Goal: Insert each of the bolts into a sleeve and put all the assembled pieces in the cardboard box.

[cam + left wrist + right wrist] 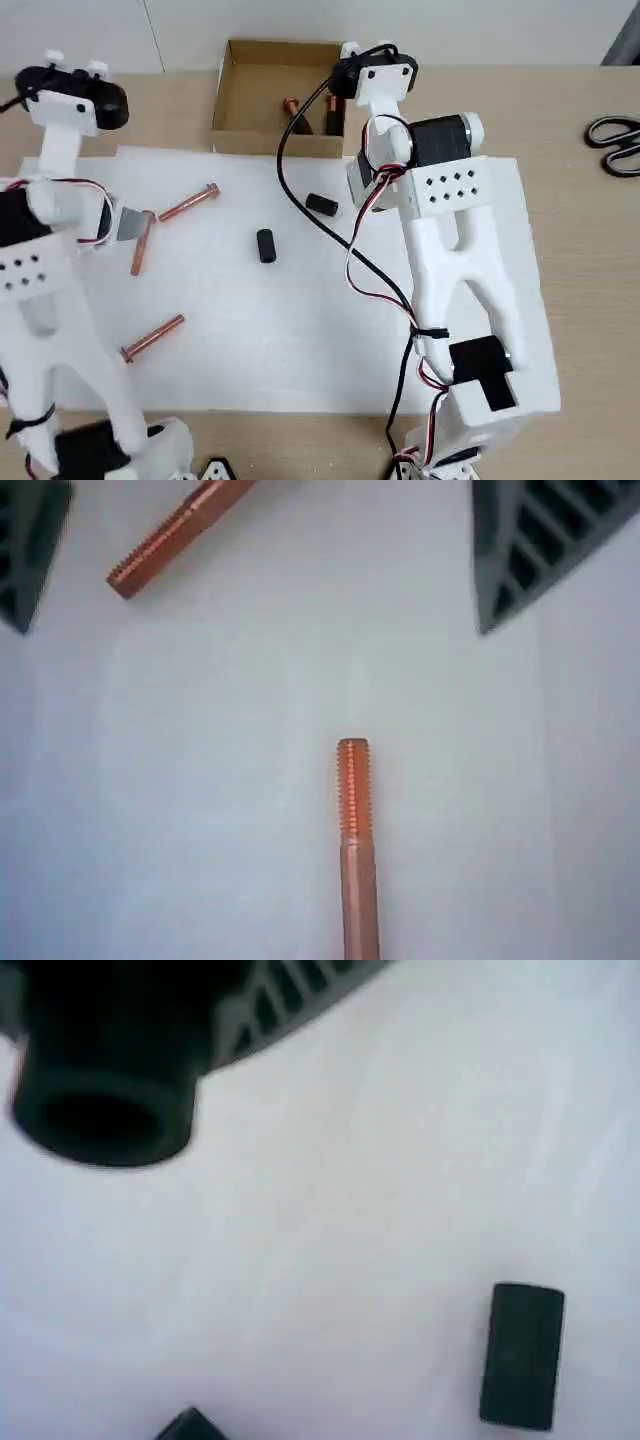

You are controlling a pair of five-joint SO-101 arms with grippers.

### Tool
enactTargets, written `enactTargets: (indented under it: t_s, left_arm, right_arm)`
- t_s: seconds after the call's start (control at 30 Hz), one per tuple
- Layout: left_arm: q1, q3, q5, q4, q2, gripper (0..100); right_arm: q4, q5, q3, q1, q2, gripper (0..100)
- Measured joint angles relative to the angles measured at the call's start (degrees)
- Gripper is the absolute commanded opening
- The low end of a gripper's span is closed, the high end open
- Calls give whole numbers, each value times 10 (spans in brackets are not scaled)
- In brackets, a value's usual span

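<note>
We see the left gripper [250, 630], jaws spread wide, near the threaded tip of a copper bolt [355, 850] on the white foam mat [300, 330]. From above, the bolt's long axis runs approx 12-to-6, tip toward 6. The right gripper [130, 1050] pinches a black sleeve [100, 1110], bore facing the cam. The cardboard box [225, 100] sits at 12 o'clock.

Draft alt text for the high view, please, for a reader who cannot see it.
Two white arms, left and right, stand at a white foam sheet bearing three loose copper bolts and two black sleeves. Behind it, a cardboard box holds two assembled pieces; scissors lie far right.
</note>
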Motion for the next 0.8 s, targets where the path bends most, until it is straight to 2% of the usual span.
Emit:
enactTargets:
  t_s: [0.3,0.57,0.8]
  left_arm:
    - [0,-10,-4,0,10,269]
    - [-41,-26,44,0,149,269]
    - [-42,-55,57,0,210,269]
  right_arm:
    - [0,0,0,0,0,3]
    - [0,0,0,0,0,3]
    - [0,0,0,0,4,3]
